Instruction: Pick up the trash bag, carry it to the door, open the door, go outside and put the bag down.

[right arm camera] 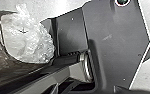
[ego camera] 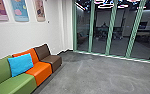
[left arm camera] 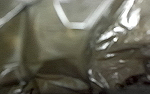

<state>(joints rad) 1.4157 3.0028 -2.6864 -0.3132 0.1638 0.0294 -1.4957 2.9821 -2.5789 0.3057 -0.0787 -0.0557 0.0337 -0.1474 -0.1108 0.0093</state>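
Observation:
Shiny, crumpled brown plastic of the trash bag [left arm camera: 116, 57] lies close in front of the left wrist camera. In the right wrist view the same kind of dark plastic bag [right arm camera: 21, 71] shows beside the robot's dark plate, with a clear, bunched-up plastic part [right arm camera: 28, 40] at it. How either gripper stands against the bag cannot be made out. In the head view, green-framed glass door panels [ego camera: 111, 30] stand across the far side of the room, with a dark space behind them.
Along the wall at the left stand joined seats: green [ego camera: 16, 83], orange [ego camera: 41, 71] and brown [ego camera: 51, 60]. A blue cushion [ego camera: 21, 64] leans on them. Grey floor [ego camera: 91, 75] stretches from the seats to the glass. Posters [ego camera: 21, 10] hang on the white wall.

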